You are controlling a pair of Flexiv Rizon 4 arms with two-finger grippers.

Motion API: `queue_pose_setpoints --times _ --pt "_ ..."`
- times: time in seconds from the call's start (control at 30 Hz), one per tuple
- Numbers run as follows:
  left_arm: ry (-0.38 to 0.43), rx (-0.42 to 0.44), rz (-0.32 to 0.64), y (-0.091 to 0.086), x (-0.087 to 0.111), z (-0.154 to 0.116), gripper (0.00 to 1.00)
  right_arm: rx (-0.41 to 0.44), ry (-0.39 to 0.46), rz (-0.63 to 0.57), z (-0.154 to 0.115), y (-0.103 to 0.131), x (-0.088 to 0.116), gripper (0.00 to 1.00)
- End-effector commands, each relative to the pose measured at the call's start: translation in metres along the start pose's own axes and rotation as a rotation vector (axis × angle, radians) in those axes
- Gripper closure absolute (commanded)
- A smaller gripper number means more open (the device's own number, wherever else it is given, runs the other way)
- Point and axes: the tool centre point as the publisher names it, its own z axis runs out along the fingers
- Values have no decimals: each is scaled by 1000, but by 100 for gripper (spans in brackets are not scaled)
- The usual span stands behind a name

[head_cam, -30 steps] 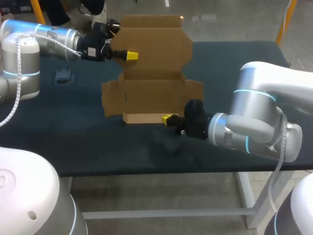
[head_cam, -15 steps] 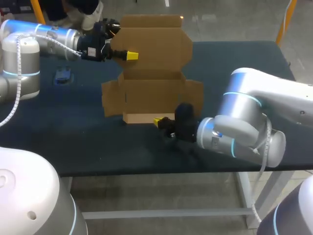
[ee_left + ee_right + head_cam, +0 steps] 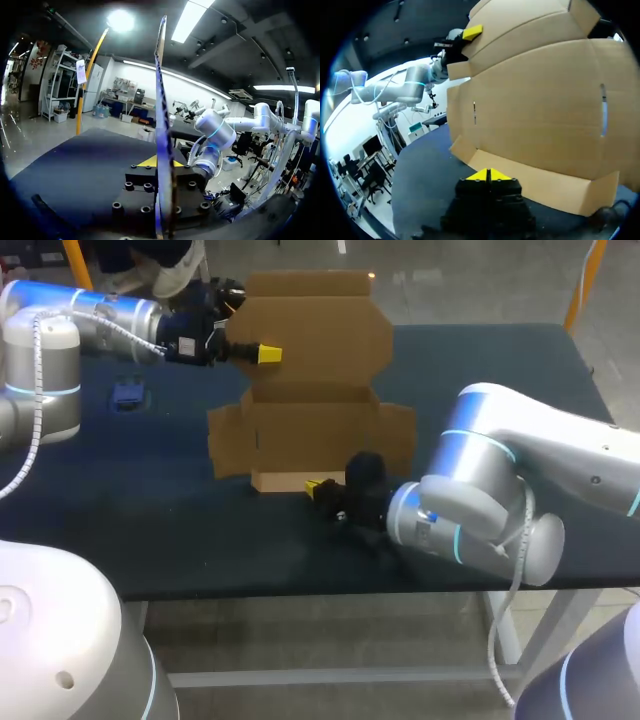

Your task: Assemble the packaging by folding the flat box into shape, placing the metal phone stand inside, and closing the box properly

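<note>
The left gripper (image 3: 262,353), reaching in from the table's far left, is clamped on the edge of the tall lid panel (image 3: 315,330) of a brown corrugated cardboard box (image 3: 310,435). In the left wrist view the panel (image 3: 162,100) runs edge-on through the gripper (image 3: 161,162), a finger on either face, and stands upright.

The right gripper (image 3: 318,486) is low at the box's near side. Its yellow tips are pressed together with nothing between them (image 3: 488,175). Just ahead of the tips a narrow front flap (image 3: 535,182) lies flat on the dark cloth-covered table (image 3: 150,500), at the foot of the box's upright panel (image 3: 540,115).

The box stands near the table's middle, still mostly unfolded: lid panel held up, side walls not yet folded up, and its two side flaps (image 3: 225,440) (image 3: 398,435) splayed outward.

The step in hand looks like folding the box into shape. The next move probably calls for the right gripper to get under or against the flat flap and turn it up, while the left steadies the lid.

A small dark bluish object (image 3: 128,393), possibly the metal phone stand, lies well apart on the table's left, under the left arm; it is too small to tell. The splayed side flaps and the open lid could hinder loading. The right arm's bulk crowds the near side of the box.
</note>
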Motion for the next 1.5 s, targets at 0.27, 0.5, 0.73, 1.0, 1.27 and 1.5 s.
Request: queue_pose_setpoints --times 0.27,0.5,0.73,1.0,1.27,1.5 --pt "7 -14 15 7 -1 1 100 -9 -268 7 13 -5 -3 100" --pt "10 -11 19 8 -1 -1 100 -12 -280 13 16 -5 -6 100" --pt "16 -16 28 10 2 0 100 -19 -294 19 20 -5 -10 100" --pt "16 -10 23 13 0 -3 100 -3 -305 33 25 -9 -15 100" --pt "18 -8 23 13 -1 -5 100 5 -313 36 28 -10 -18 100" --pt "22 -8 23 14 0 -5 100 7 -310 62 26 -12 -19 100"
